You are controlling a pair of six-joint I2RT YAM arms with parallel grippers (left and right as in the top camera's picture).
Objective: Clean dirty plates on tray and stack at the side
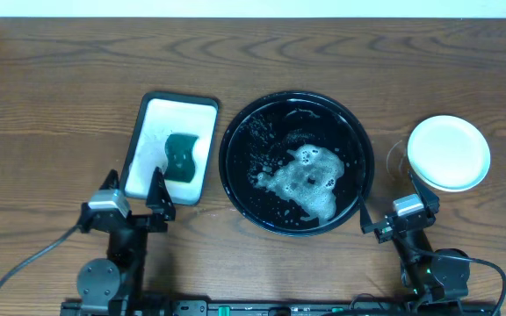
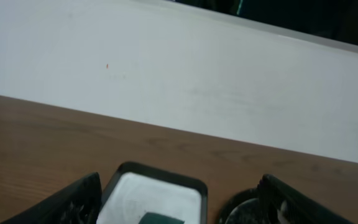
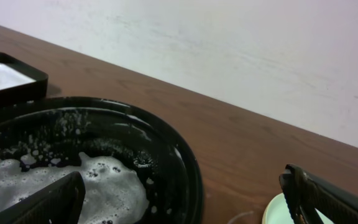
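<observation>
the brown wood tabletop filled the overhead frame, and at its centre sat the black tray, glossy and wet, with a patch of white foam spread over its lower middle and no plate left on it. left of centre lay the smaller white tray with a dark green sponge in its lower right part. the plates stood on bare wood at the right of the frame, well clear of the black tray; only a pale top plate showed, with no red mark visible, and how many lay under it could not be told. at lower left the left gripper hovered just below the white tray, jaws spread wide and empty. at lower right the right gripper sat between the black tray and the plates, jaws likewise wide apart, holding nothing. the plates looked light, stiff and probably slick if wet, so a pinch across the raised rim seemed the surest hold. the task appeared close to finished.
</observation>
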